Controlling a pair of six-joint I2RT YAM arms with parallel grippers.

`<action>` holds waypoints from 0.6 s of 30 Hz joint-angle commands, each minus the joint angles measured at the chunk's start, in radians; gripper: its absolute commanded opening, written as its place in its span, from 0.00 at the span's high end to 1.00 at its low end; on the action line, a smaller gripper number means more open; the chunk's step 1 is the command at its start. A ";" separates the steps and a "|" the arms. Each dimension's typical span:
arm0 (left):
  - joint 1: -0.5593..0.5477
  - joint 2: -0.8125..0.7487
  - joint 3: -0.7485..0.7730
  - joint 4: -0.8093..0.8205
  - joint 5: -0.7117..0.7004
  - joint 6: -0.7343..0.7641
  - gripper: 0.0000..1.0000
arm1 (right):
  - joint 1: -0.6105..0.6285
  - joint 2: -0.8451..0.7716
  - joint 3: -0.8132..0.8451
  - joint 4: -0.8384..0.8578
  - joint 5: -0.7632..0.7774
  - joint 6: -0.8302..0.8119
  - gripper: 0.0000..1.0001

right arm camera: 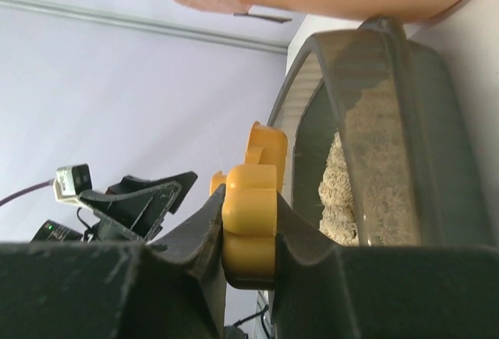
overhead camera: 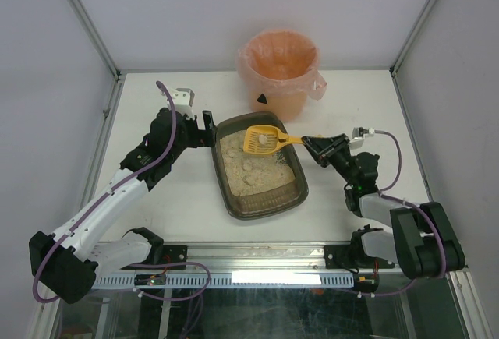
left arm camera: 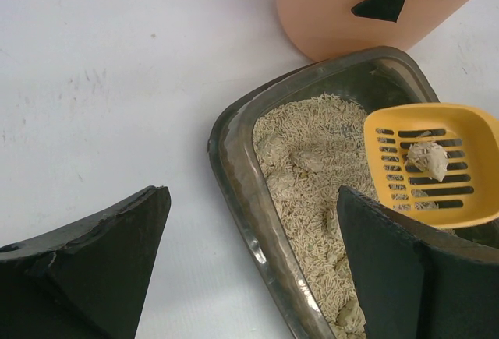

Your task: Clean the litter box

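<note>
The shallow dark grey-brown litter box, filled with beige granules, sits in the middle of the white tabletop, just in front of the round orange-pink bag-lined bucket. The right gripper is clamped on the handle of a small yellow slotted plastic scoop, which hangs over the tray's far end and carries a pale clump. The left gripper stands wide, straddling the tray's far-left wall.

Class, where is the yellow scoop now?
Top view: the yellow scoop sits over the far end of the litter box, near the bucket, handle held by the right gripper.
</note>
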 commanded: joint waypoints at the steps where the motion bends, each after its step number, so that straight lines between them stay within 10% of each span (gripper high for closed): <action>1: 0.013 -0.021 0.006 0.039 -0.028 0.031 0.07 | -0.032 0.000 0.018 0.076 -0.024 0.021 1.00; 18: 0.013 -0.014 0.004 0.040 -0.031 0.034 0.07 | -0.057 0.051 0.018 0.151 -0.060 0.071 1.00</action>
